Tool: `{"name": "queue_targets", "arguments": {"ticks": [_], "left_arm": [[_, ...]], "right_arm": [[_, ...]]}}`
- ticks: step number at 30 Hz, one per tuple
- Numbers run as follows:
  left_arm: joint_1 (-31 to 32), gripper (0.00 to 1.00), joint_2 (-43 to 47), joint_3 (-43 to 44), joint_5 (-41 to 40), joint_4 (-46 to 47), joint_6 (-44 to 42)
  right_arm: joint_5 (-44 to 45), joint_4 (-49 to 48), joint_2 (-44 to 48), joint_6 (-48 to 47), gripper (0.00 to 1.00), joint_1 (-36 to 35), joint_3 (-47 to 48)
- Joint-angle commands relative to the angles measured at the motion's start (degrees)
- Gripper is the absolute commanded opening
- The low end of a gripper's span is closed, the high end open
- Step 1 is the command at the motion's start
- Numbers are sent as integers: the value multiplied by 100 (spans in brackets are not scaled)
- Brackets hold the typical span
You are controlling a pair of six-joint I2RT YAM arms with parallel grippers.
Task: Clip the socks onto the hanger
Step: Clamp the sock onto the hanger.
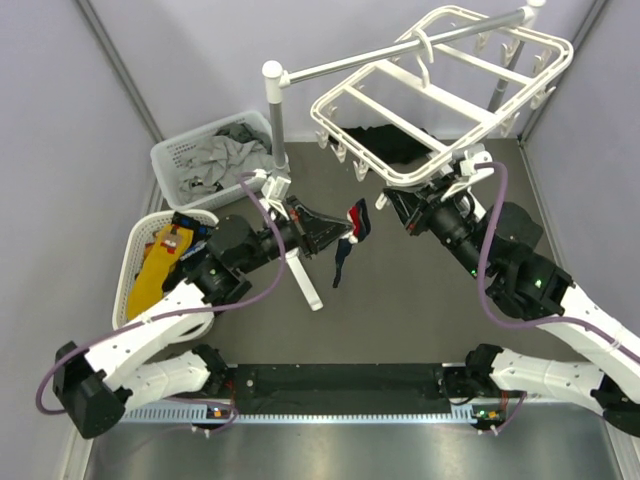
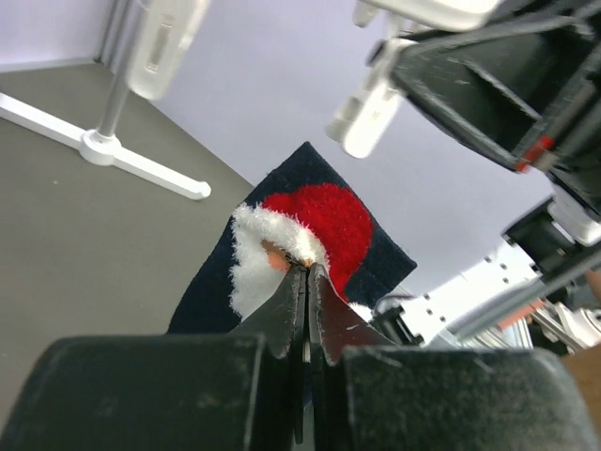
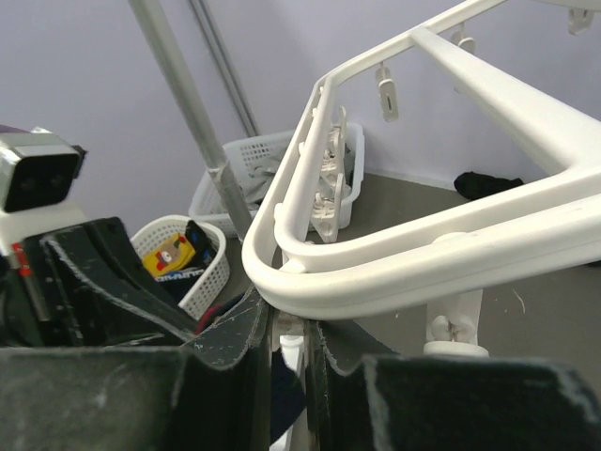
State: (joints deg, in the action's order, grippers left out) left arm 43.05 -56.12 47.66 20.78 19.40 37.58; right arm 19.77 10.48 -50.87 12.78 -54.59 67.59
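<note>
Dark grey worktop (image 1: 400, 310), lilac walls. One navy sock (image 1: 350, 240), its red-and-white patch fuzzy in the left wrist view, hangs clamped in the left claw (image 1: 335, 232) beside the glossy white plastic hanger (image 1: 410, 178). Right claw (image 1: 397, 207) under its corner: grip unclear. Two lattice baskets (image 1: 165, 165) show fully only overhead.

Soft, even overhead light, faint shadows on table (image 1: 400, 300), glare along near metal strip (image 1: 350, 440), left tool (image 2: 307, 272) and clips (image 2: 366, 122) blurred close up.
</note>
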Motion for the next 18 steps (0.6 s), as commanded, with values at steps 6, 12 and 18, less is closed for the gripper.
{"name": "queue_targets", "arguments": {"ticks": [6, 12, 18], "left_arm": [[204, 0, -786, 50, -460, 1655, -128], [213, 0, -953, 94, -636, 1901, -102], [222, 0, -1111, 217, -671, 2076, -67]], "right_arm": [[-96, 253, 165, 252, 3, -34, 52], [-87, 332, 200, 296, 3, -34, 35], [-96, 358, 200, 296, 3, -34, 26]]}}
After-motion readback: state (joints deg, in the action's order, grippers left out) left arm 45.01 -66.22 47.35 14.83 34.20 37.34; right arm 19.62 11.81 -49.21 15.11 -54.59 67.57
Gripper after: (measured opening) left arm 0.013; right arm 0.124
